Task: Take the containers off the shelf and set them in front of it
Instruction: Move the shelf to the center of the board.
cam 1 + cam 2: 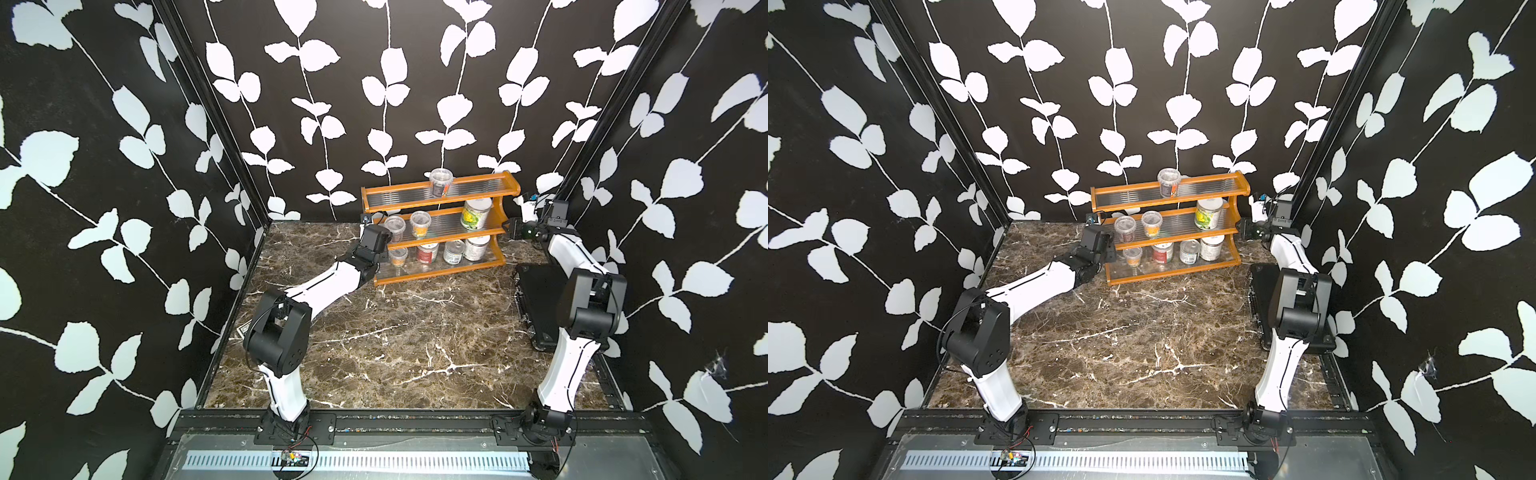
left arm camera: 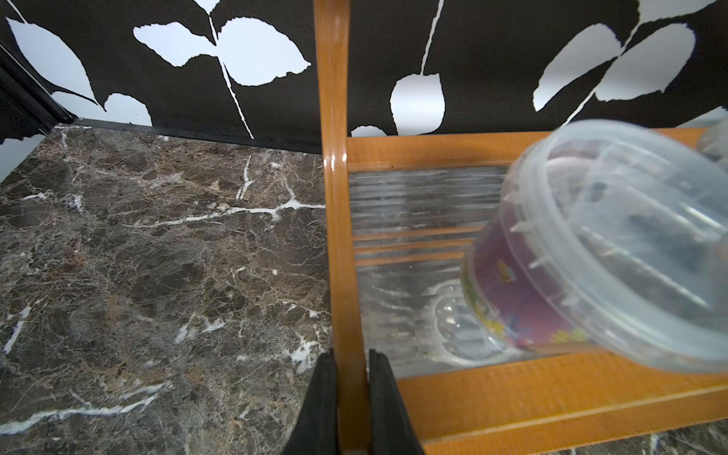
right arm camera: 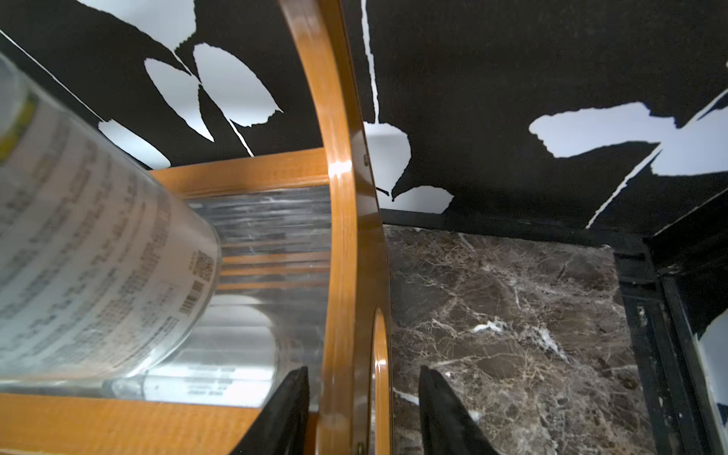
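**Nothing picked yet**

Your left gripper [image 2: 351, 356] is pinched tight on the shelf [image 1: 436, 273] at its left side post. Your right gripper [image 3: 362, 372] straddles the right side post, jaws part-way apart with a gap showing on the outer side, so it holds nothing.

Everything to move sits on the shelf. Top tier: top cup [image 1: 440, 182]. Middle tier: end cup [image 1: 395, 227] at the left end, second cup [image 1: 419, 224] just beside it, yellow-labelled jar [image 1: 476, 214] at the right end. Bottom tier, left to right: small cup [image 1: 398, 256], red tin can [image 1: 427, 252], pale tin can [image 1: 454, 252], white-lidded jar [image 1: 477, 247].

Handling, my read: cups are thin clear plastic, light, and the walls flex; squeeze softly mid-body under the lid rim. Cans are stiff and smooth; grip mid-body, firmer. Jars are widest and glossy, probably heaviest and slip-prone; open wide, take them low. Shelf frame is glossy orange-brown wood, tiers ribbed clear plastic.
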`<state>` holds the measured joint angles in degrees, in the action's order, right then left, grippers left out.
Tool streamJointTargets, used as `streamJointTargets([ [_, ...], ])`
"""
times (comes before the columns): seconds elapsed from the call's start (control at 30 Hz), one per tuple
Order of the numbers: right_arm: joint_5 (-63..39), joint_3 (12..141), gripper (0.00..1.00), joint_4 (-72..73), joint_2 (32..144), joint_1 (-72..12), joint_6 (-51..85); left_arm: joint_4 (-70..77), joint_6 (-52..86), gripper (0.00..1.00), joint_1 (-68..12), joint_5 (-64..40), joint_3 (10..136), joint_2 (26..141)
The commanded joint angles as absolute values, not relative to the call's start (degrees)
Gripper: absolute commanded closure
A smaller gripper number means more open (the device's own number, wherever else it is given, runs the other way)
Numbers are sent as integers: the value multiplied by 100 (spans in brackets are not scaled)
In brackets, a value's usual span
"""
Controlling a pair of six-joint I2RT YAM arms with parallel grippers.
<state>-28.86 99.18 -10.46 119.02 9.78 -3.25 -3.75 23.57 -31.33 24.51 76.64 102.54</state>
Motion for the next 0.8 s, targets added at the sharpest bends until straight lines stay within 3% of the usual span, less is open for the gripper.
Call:
streamJointTargets([
  [0.0, -3067, 10095, 61, -794, 12019, 910, -378, -852, 2127, 100, -3068, 2207, 7526, 9990],
  [0.2, -3084, 9779, 79, -553, 11843, 778, -438, -843, 2093, 100, -3006, 2096, 7517, 9951],
  [0.4, -2979, 9132, 88, -231, 11356, 668, -435, -809, 1902, 100, -2888, 1874, 7426, 9824],
  [0.77, -2656, 7610, 92, 171, 10103, 356, -204, -739, 1075, 100, -2465, 957, 6969, 9237],
])
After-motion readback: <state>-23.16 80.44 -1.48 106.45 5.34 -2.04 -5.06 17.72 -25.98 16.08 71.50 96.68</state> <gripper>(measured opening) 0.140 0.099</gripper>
